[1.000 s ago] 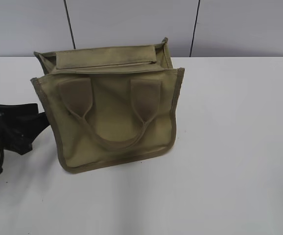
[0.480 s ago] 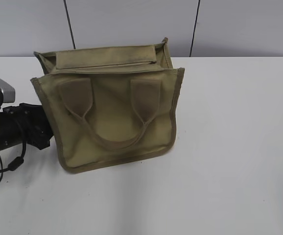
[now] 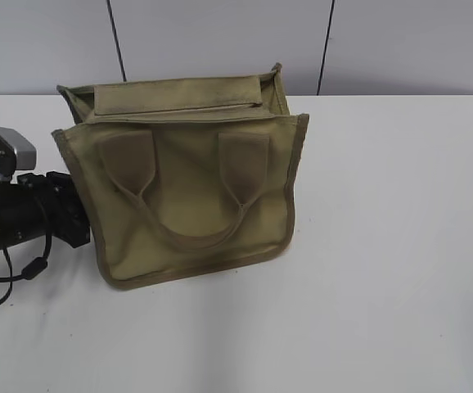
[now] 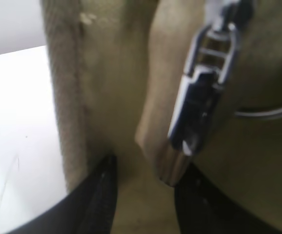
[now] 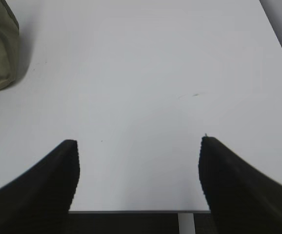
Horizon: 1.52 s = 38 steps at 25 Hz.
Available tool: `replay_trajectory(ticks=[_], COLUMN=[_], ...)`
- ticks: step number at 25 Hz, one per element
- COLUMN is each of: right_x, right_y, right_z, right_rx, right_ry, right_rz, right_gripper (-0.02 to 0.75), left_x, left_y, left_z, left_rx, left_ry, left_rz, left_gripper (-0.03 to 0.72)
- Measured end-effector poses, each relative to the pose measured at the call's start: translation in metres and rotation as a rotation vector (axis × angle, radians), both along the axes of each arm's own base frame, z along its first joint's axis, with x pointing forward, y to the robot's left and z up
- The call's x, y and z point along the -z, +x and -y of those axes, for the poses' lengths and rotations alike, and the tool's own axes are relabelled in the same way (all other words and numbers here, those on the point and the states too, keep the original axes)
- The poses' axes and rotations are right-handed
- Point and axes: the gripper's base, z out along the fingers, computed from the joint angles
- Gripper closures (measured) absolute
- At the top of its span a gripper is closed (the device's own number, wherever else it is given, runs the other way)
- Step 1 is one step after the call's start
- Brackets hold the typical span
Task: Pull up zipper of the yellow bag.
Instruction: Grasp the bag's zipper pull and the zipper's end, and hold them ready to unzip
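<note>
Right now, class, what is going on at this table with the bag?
A two-armed robot is working on a yellow bag standing on a white table. The left gripper is pressed against the bag's left side, fingers apart around a fold of fabric beside a silver metal zipper pull. The right gripper hangs open over bare table, touching nothing.

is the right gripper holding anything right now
No, the right gripper has its jaws spread wide over the bare white table, with nothing between them.

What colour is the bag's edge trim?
Darker olive against the khaki-yellow bag; the edge trim shows best in the exterior view.
</note>
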Motion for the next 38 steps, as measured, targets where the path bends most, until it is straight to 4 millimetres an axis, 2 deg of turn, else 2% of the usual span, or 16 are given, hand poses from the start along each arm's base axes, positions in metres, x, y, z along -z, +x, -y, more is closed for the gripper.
replay_trajectory(ticks=[8,10,12,17,23,27,32,35,38], right_x=[0.0,0.0,0.0,0.0,0.0,0.0,0.0,0.0,0.0], right_y=[0.0,0.0,0.0,0.0,0.0,0.0,0.0,0.0,0.0], right_z=[0.0,0.0,0.0,0.0,0.0,0.0,0.0,0.0,0.0], right_rx=[0.0,0.0,0.0,0.0,0.0,0.0,0.0,0.0,-0.001], right_ry=[0.0,0.0,0.0,0.0,0.0,0.0,0.0,0.0,0.001], right_rz=[0.0,0.0,0.0,0.0,0.0,0.0,0.0,0.0,0.0], right_gripper=[0.156,0.156,0.156,0.156,0.156,0.156,0.156,0.156,0.156], left_x=[0.001,0.001,-0.003,-0.027,-0.05,-0.079,-0.123,-0.142,-0.152], left_y=[0.001,0.001,0.002,0.003,-0.011,-0.018,-0.035,-0.044,-0.051], left_z=[-0.001,-0.001,-0.001,-0.003,-0.009,-0.017,-0.028,-0.032,-0.033], left_rx=[-0.009,-0.013,-0.021,-0.07,-0.129,-0.221,-0.322,-0.359,-0.365], left_ry=[-0.002,-0.003,-0.01,-0.061,0.007,0.072,0.153,0.174,0.196], left_rz=[-0.003,-0.003,-0.002,0.032,-0.024,-0.059,0.011,0.062,0.095], left_gripper=[0.644,0.678,0.68,0.68,0.68,0.68,0.68,0.68,0.68])
